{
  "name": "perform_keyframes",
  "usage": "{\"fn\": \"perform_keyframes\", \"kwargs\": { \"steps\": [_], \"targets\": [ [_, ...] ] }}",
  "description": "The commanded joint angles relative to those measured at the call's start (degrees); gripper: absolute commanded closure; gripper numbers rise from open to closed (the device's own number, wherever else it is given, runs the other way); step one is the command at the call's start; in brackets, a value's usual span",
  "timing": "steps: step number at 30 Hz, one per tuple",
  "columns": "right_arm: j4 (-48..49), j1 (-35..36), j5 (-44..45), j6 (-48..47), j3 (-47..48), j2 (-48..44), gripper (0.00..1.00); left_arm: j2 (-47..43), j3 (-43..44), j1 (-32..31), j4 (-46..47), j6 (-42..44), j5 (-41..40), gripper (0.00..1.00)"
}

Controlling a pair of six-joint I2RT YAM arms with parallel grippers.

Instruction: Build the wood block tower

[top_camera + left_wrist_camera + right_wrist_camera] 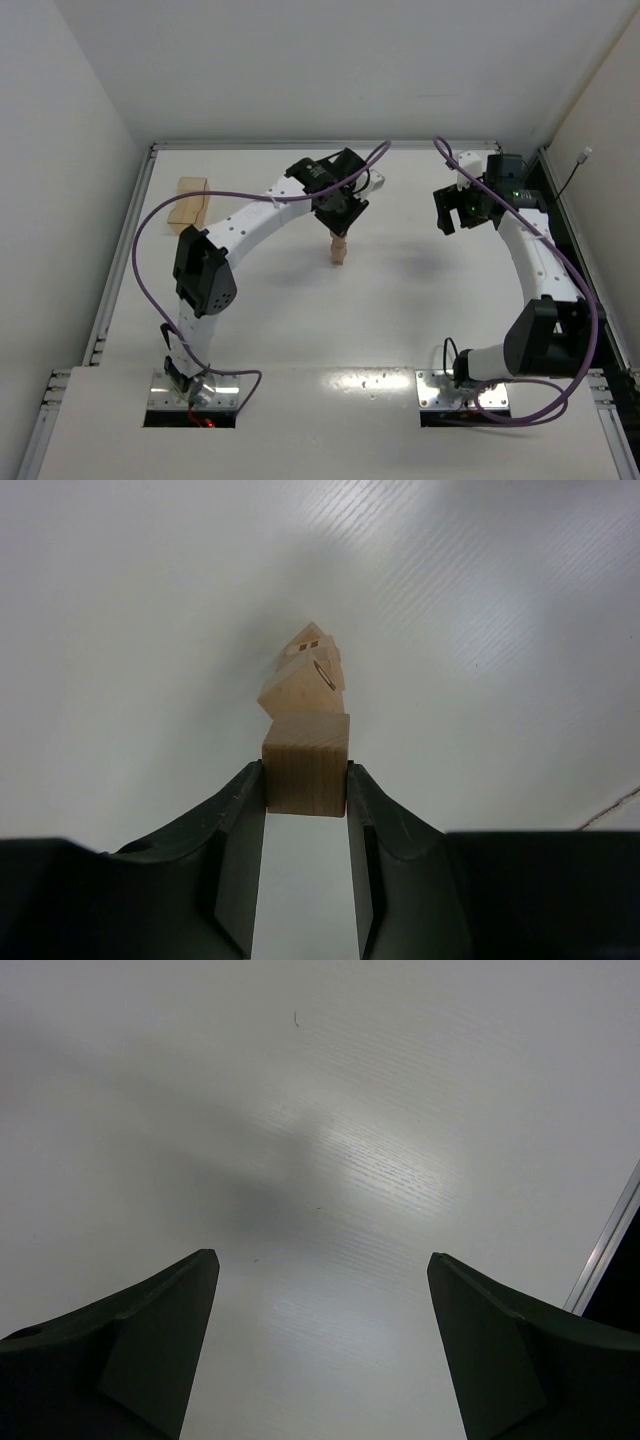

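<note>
A narrow column of small light-tan wooden cubes, the tower, stands in the middle of the table. In the left wrist view the tower shows from above, its lower cubes twisted against each other. My left gripper is shut on the top cube, which sits on or just over the column. In the top view the left gripper is directly above the tower. My right gripper is open and empty over bare table at the right; it also shows in the top view.
A light wooden tray lies at the far left of the table. A metal rail runs along the table's right edge near the right gripper. Purple cables loop over both arms.
</note>
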Motion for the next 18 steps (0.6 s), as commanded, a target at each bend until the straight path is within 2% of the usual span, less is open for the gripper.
{"fn": "perform_keyframes", "kwargs": {
  "steps": [1,18],
  "targets": [
    [0.9,-0.3,-0.1,0.9,1.8,0.0,0.17,0.1,2.6,0.4,0.0,-0.3,0.8,1.0],
    [0.9,-0.3,-0.1,0.9,1.3,0.5,0.17,2.3,4.7,1.5,0.0,-0.3,1.4,0.95]
  ]
}}
